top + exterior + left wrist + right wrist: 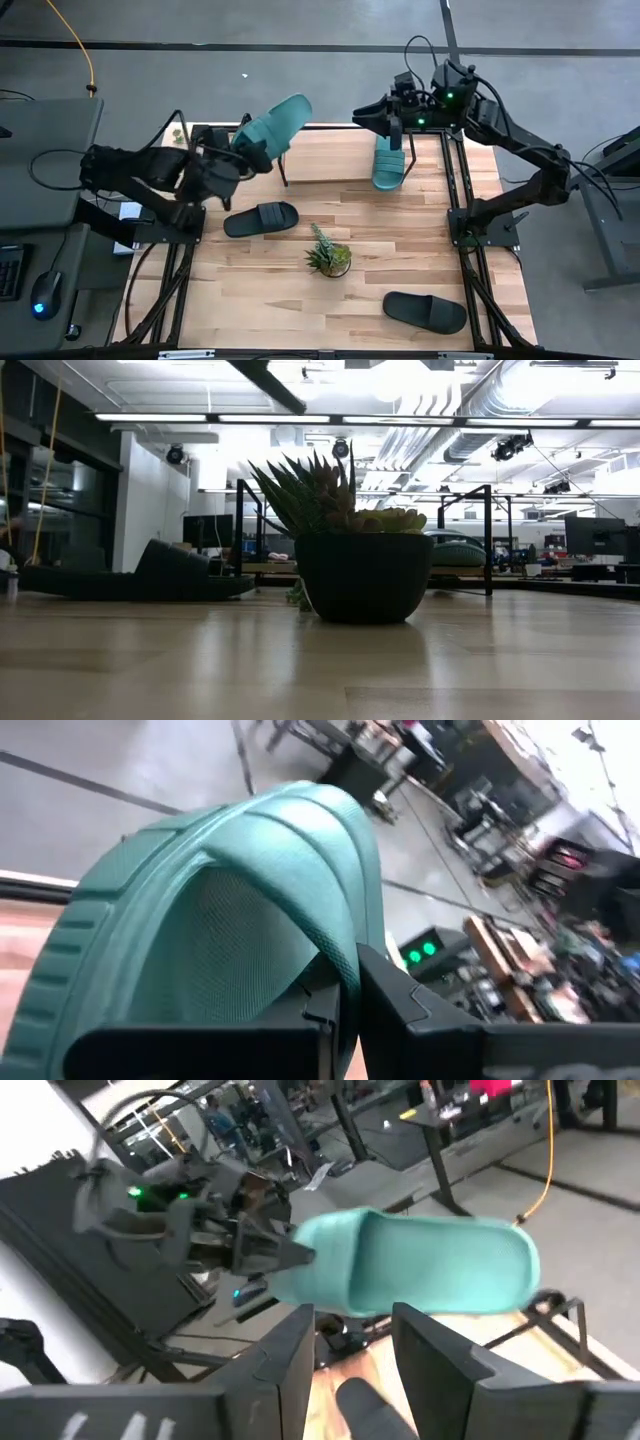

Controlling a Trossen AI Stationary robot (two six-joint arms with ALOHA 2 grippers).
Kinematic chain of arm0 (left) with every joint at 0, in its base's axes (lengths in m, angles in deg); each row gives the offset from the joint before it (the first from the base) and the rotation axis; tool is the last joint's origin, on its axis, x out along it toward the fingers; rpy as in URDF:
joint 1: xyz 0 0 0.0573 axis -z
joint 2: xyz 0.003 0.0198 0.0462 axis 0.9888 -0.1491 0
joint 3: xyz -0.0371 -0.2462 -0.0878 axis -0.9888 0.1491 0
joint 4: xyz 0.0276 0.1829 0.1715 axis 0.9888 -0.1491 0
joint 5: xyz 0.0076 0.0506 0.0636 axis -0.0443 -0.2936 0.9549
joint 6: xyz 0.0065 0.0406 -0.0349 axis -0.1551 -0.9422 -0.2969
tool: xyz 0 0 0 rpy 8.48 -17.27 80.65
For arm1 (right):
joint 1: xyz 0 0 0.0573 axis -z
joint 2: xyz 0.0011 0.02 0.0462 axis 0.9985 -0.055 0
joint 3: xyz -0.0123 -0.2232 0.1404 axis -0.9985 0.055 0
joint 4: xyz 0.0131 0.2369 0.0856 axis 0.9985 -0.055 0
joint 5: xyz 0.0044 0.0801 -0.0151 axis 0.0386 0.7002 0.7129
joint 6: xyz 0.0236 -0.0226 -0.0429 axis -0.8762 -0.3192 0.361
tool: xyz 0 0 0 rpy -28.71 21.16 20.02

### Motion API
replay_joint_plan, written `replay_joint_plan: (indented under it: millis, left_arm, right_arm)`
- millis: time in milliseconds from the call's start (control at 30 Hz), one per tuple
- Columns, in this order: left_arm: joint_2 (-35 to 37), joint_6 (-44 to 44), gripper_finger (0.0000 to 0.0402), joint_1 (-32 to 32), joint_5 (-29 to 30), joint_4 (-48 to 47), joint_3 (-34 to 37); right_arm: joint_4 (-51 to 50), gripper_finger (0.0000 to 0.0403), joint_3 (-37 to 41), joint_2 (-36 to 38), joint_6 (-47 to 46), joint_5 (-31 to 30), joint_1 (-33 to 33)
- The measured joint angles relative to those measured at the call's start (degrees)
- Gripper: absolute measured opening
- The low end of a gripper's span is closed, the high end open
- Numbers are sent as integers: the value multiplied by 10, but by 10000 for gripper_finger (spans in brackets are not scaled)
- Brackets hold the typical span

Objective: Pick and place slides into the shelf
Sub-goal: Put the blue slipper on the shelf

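My left gripper (250, 150) is shut on a teal-green slide (272, 127) and holds it in the air over the left end of the shelf (330, 150). The second teal slide (388, 160) lies flat on the shelf board near its right end, also seen in the low view (460, 550). My right gripper (395, 135) hovers open just above it, its fingers (290, 1355) partly apart and touching nothing. One black slide (262, 218) lies sole-down on the table in front of the shelf. The other black slide (425, 311) lies near the table's near right corner. My left gripper pinches the teal slide by the edge of its wide strap (340, 955) between the two fingers (400, 1005). The slide (220, 910) is lifted clear of shelf and table, tilted, with its free end (297, 106) pointing up and toward the far right.
A small spiky potted plant (328, 255) stands mid-table between the two black slides and fills the middle of the low view (360, 560). The shelf's black end frames (488, 540) rise at both ends. The shelf board between the two teal slides is bare.
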Motion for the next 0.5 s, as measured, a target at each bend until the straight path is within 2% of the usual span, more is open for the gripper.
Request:
replay_joint_plan:
  millis: [233,500]
  left_arm:
    - [-45,1,12,-51,-8,86,0]
    - [-110,16,12,-100,-31,195,0]
  right_arm:
    - [-12,128,0,22,7,-12,-18]
    - [-45,128,0,58,18,-66,-51]
